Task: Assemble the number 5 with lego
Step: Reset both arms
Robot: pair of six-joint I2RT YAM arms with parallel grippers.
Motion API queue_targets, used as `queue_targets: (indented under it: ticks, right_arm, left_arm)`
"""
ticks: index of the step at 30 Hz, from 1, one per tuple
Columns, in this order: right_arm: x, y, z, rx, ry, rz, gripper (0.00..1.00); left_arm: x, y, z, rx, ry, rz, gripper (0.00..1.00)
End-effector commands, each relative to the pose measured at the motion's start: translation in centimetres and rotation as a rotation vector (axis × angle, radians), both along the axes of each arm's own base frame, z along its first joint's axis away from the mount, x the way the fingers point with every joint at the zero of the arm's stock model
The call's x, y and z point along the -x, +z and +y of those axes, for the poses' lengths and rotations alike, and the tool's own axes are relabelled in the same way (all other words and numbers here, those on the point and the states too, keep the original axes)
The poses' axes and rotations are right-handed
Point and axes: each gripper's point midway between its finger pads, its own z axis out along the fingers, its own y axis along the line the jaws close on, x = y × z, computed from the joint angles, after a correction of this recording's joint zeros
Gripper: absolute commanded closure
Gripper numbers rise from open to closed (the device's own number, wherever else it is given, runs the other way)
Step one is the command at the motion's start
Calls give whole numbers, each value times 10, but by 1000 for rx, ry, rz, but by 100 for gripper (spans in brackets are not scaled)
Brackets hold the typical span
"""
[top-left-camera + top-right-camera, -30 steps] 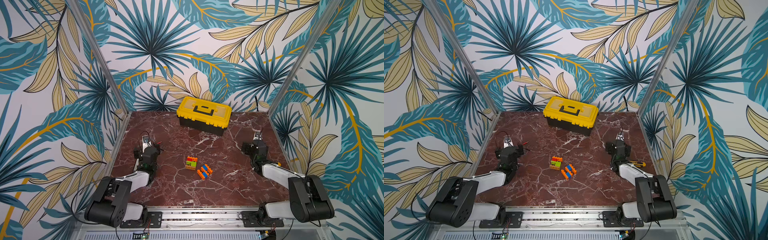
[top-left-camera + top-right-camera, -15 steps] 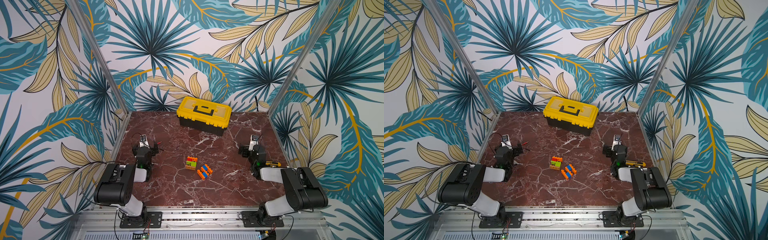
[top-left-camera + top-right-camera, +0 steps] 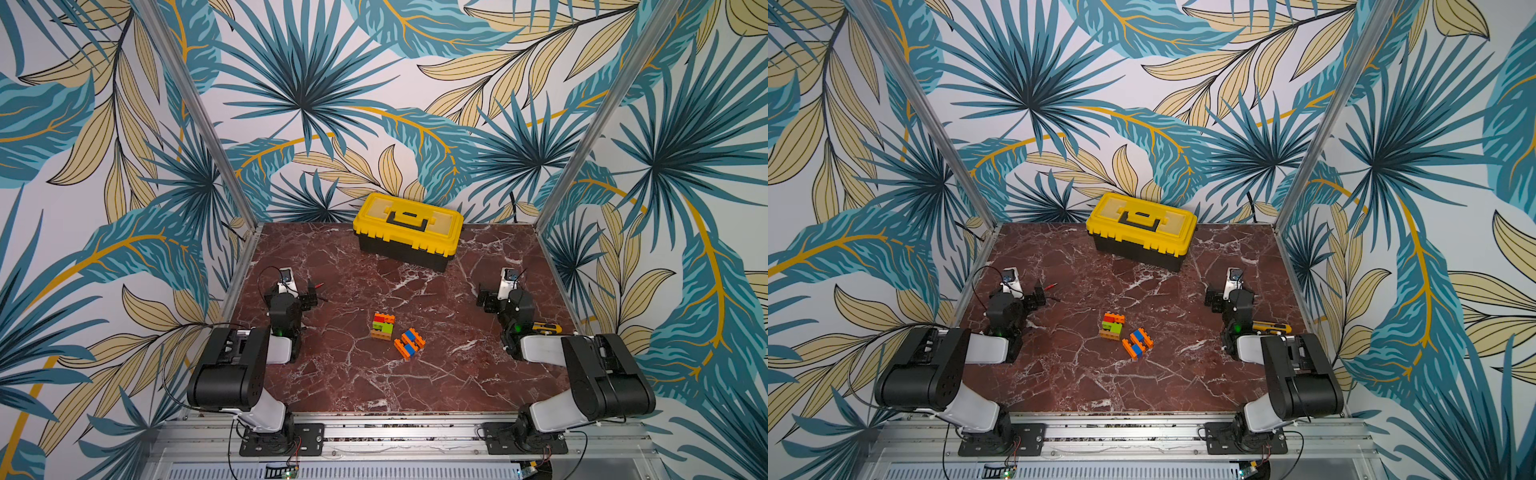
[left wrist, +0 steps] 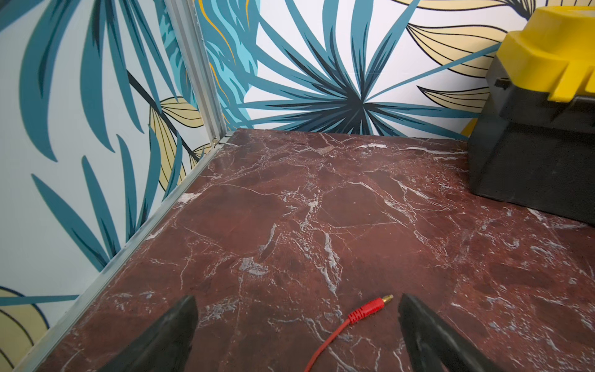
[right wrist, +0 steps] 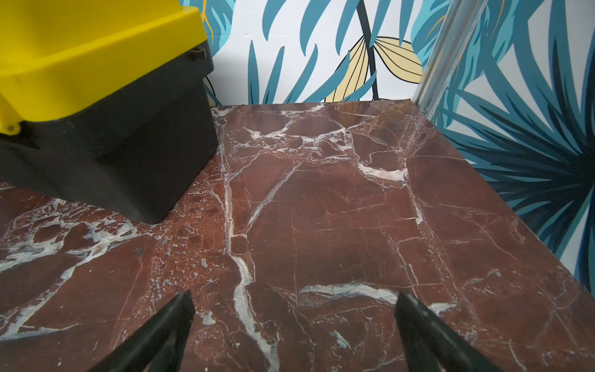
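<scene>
With the left fingers (image 4: 170, 335) and right fingers (image 5: 421, 335) spread wide and empty at the bench (image 3: 353, 374) sides, well apart from the lego bricks (image 3: 383, 328) clustered mid-bench, each should probably descend squarely over one brick.

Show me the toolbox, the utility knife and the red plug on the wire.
toolbox (image 3: 409, 220), in a top view, centre of the lid, at the handle.
utility knife (image 3: 1268, 327), in a top view, middle of its body.
red plug (image 4: 370, 305), left wrist view, red sleeve behind the brass tip.
</scene>
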Motion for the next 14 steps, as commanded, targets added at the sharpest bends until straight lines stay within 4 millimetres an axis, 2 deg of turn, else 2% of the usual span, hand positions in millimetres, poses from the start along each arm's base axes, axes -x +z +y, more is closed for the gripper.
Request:
queue_targets:
  ticks: [1, 14]
  right_arm:
    - [0, 3, -4, 0, -20, -21, 1]
    - [0, 3, -6, -2, -31, -26, 1]
  left_arm:
    - [1, 3, 0, -13, 6, -16, 0]
    - [1, 2, -1, -10, 3, -12, 0]
